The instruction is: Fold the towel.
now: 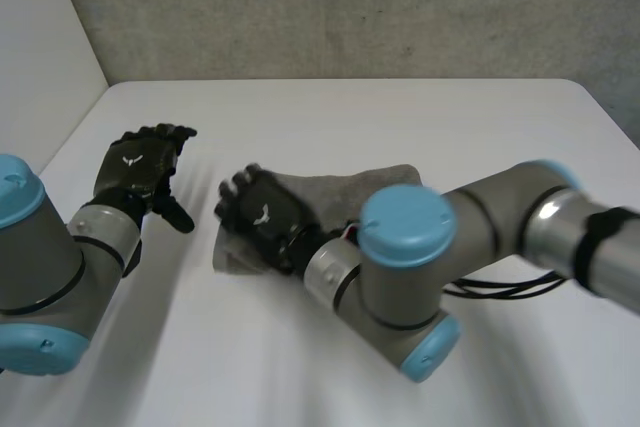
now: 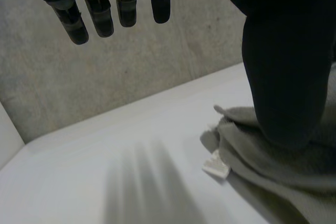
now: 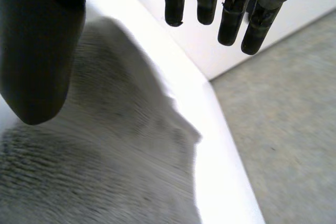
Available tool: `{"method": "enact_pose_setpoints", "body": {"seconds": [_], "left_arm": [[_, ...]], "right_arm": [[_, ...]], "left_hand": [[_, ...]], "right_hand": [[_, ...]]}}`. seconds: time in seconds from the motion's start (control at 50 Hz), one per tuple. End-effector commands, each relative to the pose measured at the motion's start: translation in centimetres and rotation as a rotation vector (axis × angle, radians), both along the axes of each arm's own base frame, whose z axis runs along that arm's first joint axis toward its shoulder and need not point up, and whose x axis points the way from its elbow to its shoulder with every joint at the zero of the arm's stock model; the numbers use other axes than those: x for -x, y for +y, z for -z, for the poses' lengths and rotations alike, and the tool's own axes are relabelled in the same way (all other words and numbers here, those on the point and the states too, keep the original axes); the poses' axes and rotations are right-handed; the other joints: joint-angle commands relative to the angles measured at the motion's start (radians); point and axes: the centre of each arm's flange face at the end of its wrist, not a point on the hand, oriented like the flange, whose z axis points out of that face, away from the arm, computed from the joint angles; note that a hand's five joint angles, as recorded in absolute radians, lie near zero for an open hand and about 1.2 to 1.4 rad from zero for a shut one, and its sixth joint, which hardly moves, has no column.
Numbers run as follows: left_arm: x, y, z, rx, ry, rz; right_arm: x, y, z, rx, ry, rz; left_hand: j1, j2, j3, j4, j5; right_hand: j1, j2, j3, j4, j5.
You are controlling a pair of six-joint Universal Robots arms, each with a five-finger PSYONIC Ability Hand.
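A grey towel (image 1: 345, 190) lies folded in a small bundle at the middle of the white table (image 1: 400, 117). My right hand (image 1: 262, 215) hovers over the bundle's left end with straight fingers (image 3: 231, 14) and the thumb (image 3: 39, 51) spread apart, and the towel (image 3: 105, 161) lies under its palm. My left hand (image 1: 135, 169) is left of the bundle, off the cloth, open and holding nothing. In the left wrist view its fingers (image 2: 100, 9) are straight, and beyond its thumb (image 2: 286, 61) lies the towel (image 2: 262, 171) with a white label (image 2: 216, 165) at its edge.
A concrete wall (image 1: 350, 7) rises behind the table's far edge, and a white panel (image 1: 40, 37) stands at the back left. The right forearm (image 1: 500, 227) reaches across the table's right half. Bare tabletop lies in front of the towel.
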Motion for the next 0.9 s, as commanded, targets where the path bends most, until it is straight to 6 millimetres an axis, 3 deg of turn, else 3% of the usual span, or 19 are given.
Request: {"method": "enact_pose_setpoints", "body": {"seconds": [0.02, 0.06, 0.08, 0.14, 0.22, 0.34, 0.44, 0.48, 0.5, 0.54, 0.56, 0.6, 0.68, 0.72, 0.8, 0.82, 0.86, 0.88, 0.9], "left_arm": [[2.5, -0.3, -1.3, 0.076, 0.024, 0.062], [3.3, -0.3, -1.0, 0.072, 0.021, 0.082], [3.4, -0.3, -1.0, 0.072, 0.021, 0.083], [5.1, -0.1, -0.1, 0.061, 0.017, 0.123], [7.4, 0.7, 2.4, 0.012, -0.013, 0.17], [8.2, 0.9, 4.9, -0.034, -0.051, 0.138], [8.0, 1.0, 5.3, -0.044, -0.074, 0.13], [8.0, 1.0, 5.4, -0.044, -0.079, 0.131], [8.0, 1.1, 5.4, -0.044, -0.082, 0.131], [8.0, 1.1, 5.2, -0.042, -0.08, 0.131], [7.9, 1.2, 5.1, -0.04, -0.08, 0.129], [7.9, 1.3, 5.0, -0.037, -0.078, 0.131], [7.8, 1.4, 4.3, -0.026, -0.073, 0.13], [7.6, 1.7, 2.8, 0.002, -0.058, 0.128], [7.5, 2.0, 1.3, 0.033, -0.041, 0.128], [7.4, 2.2, 0.4, 0.052, -0.031, 0.128], [7.2, 2.3, -0.4, 0.069, -0.019, 0.124], [7.1, 2.4, -1.2, 0.085, -0.006, 0.12], [7.1, 2.4, -1.2, 0.085, -0.006, 0.12]], "right_arm": [[5.4, -2.8, -4.4, -0.116, -0.113, 0.165], [8.5, -4.3, -4.4, -0.21, -0.137, 0.266], [8.6, -4.3, -4.4, -0.21, -0.137, 0.267], [11.1, -5.1, -3.1, -0.305, -0.141, 0.352], [14.1, -6.2, -0.8, -0.405, -0.129, 0.454], [15.4, -6.5, 0.7, -0.451, -0.109, 0.502], [16.0, -7.2, 2.6, -0.49, -0.082, 0.533], [16.1, -7.7, 3.2, -0.496, -0.075, 0.543], [16.1, -7.7, 3.2, -0.496, -0.075, 0.543], [16.3, -8.4, 3.1, -0.485, -0.082, 0.566], [16.3, -8.4, 3.1, -0.485, -0.082, 0.566], [16.6, -9.1, 2.7, -0.462, -0.093, 0.606], [16.9, -9.6, 2.3, -0.436, -0.097, 0.648], [17.0, -9.8, 1.8, -0.417, -0.101, 0.659], [16.5, -10.4, -1.5, -0.296, -0.127, 0.639], [16.5, -10.4, -1.5, -0.296, -0.127, 0.639], [15.5, -10.7, -3.6, -0.186, -0.098, 0.599], [15.5, -10.7, -3.6, -0.186, -0.098, 0.598], [14.1, -10.1, -4.4, -0.14, -0.074, 0.545]], "left_hand": [[0.019, 0.024, 0.024, 0.023, 0.003], [0.022, 0.027, 0.027, 0.026, 0.006], [0.022, 0.027, 0.027, 0.026, 0.006], [0.028, 0.033, 0.033, 0.032, 0.012], [0.031, 0.036, 0.036, 0.035, 0.015], [0.034, 0.039, 0.039, 0.038, 0.018], [0.031, 0.036, 0.036, 0.035, 0.015], [0.031, 0.036, 0.036, 0.035, 0.015], [0.031, 0.036, 0.036, 0.035, 0.015], [0.031, 0.036, 0.036, 0.035, 0.015], [0.031, 0.036, 0.036, 0.035, 0.015], [0.028, 0.033, 0.033, 0.032, 0.012], [0.028, 0.033, 0.033, 0.032, 0.012], [0.022, 0.027, 0.027, 0.026, 0.006], [0.013, 0.018, 0.018, 0.018, -0.003], [0.011, 0.015, 0.015, 0.015, -0.006], [0.01, 0.015, 0.015, 0.015, -0.006], [0.008, 0.012, 0.012, 0.012, -0.009], [0.008, 0.012, 0.012, 0.012, -0.009]], "right_hand": [[-0.072, -0.071, -0.069, -0.082, -0.06], [-0.072, -0.071, -0.069, -0.082, -0.06], [-0.072, -0.071, -0.069, -0.082, -0.06], [-0.072, -0.071, -0.069, -0.082, -0.06], [-0.072, -0.071, -0.069, -0.082, -0.06], [-0.072, -0.071, -0.069, -0.082, -0.06], [0.149, 0.151, 0.153, 0.14, 0.162], [0.462, 0.463, 0.465, 0.452, 0.474], [0.464, 0.465, 0.467, 0.454, 0.476], [0.838, 0.839, 0.841, 0.828, 0.85], [0.839, 0.841, 0.843, 0.83, 0.852], [1.148, 1.149, 1.151, 1.138, 1.161], [1.15, 1.151, 1.153, 1.14, 1.162], [1.15, 1.151, 1.153, 1.14, 1.162], [1.15, 1.151, 1.153, 1.14, 1.162], [1.15, 1.151, 1.153, 1.14, 1.162], [1.15, 1.151, 1.153, 1.14, 1.162], [1.15, 1.151, 1.153, 1.14, 1.162], [1.15, 1.151, 1.153, 1.14, 1.162]]}}
